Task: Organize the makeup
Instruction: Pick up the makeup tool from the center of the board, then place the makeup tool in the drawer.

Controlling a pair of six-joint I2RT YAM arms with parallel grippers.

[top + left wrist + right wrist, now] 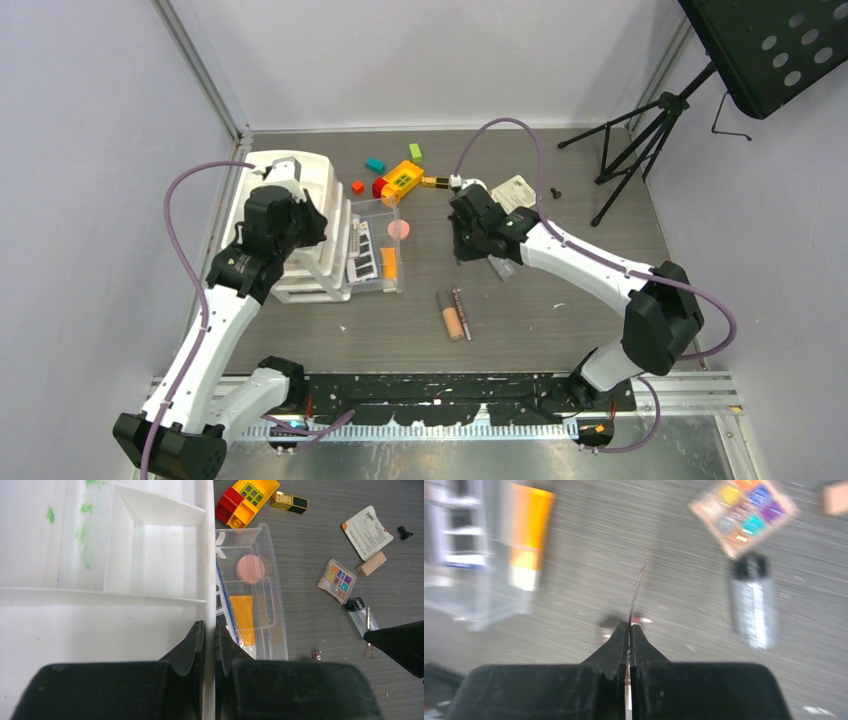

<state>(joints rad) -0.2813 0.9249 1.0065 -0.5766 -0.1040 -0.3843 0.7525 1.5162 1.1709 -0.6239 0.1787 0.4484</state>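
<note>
- beige tube (450, 317) and pencil (461, 312) lie loose on the table nearest the bases, unsorted
- left gripper (209, 640) clamped narrow on the rim of the white organizer (100, 555), whose visible compartments hold nothing
- right gripper (629, 630) pinched tight on a thin sliver (638, 587), can't tell what; it hangs over bare table
- clear box (277, 630) beside the organizer holds the orange tube (242, 617), with the pink compact (250, 568) on the table at its edge, so partly done
- eyeshadow palette (337, 580) and black-capped vial (361, 617) are out on the table
- farthest: gold-black lipstick (289, 501) beside the toy brick (245, 500), not sorted; most of the task looks left
</note>
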